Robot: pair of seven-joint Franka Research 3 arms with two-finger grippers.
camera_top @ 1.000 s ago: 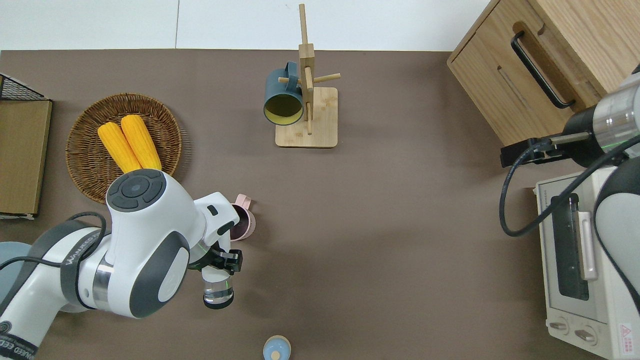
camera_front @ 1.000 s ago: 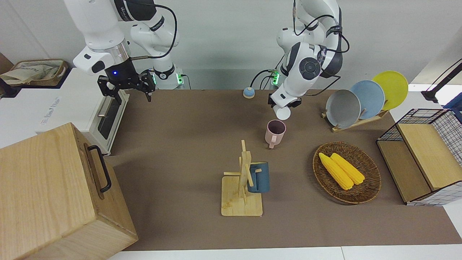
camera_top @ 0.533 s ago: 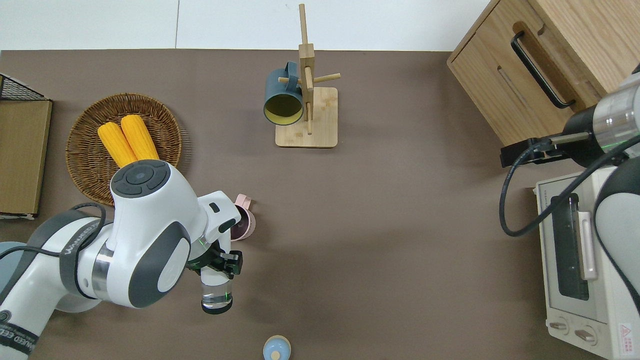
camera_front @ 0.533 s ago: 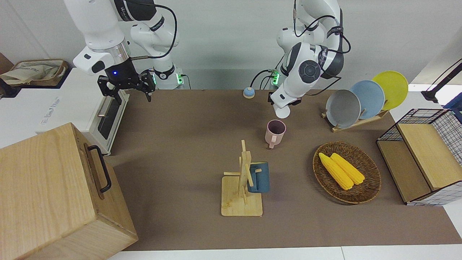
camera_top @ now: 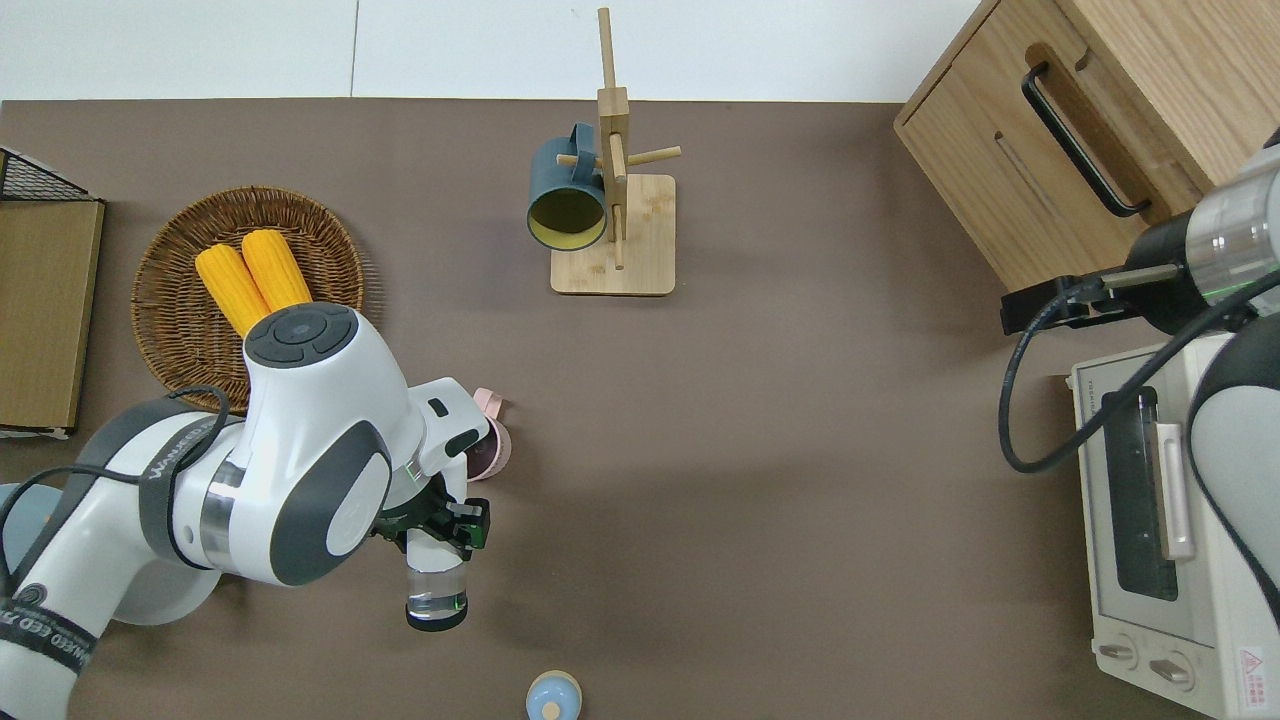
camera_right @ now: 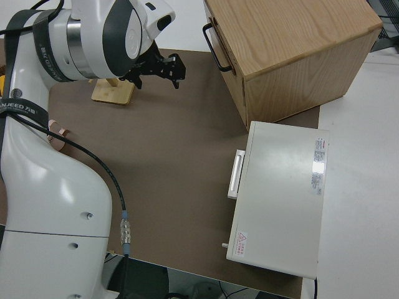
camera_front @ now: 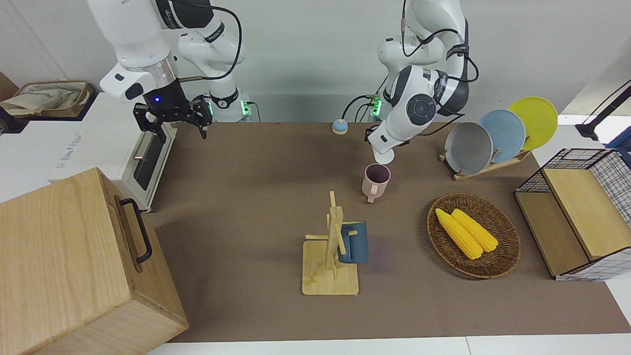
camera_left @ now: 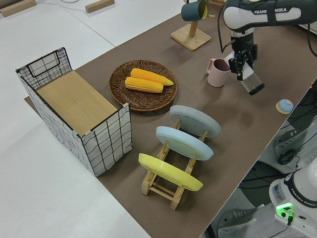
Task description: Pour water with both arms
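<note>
The left gripper [camera_top: 437, 527] is gripping a clear, smooth-walled glass [camera_top: 436, 592], a plain cylinder, and it's hanging over bare tablecloth just on the robots' side of the pink mug [camera_front: 375, 181]. The glass is lying tilted, long axis running roughly away-from/toward the robots, with its mouth pointing back toward the robots and down a bit; in the left side view it's slanting clearly [camera_left: 251, 83]. The pink mug is sitting upright, matte finish, handle pointing away from the robots.

The right gripper [camera_front: 180, 123] is hanging with its fingers spread wide and nothing between them, by the edge of the white toaster oven [camera_top: 1160, 520].

The brown tablecloth [camera_top: 800, 450] is looking flat and felt-like, with a big open stretch in the middle. A small blue round knob thing [camera_top: 553, 696] is sitting closer to the robots than the glass. The woven wicker basket [camera_front: 503, 256] with two corn cobs [camera_front: 466, 231] and the wooden mug stand [camera_front: 329, 266] with a dark blue mug [camera_front: 355, 242] are sitting well apart from the glass.
</note>
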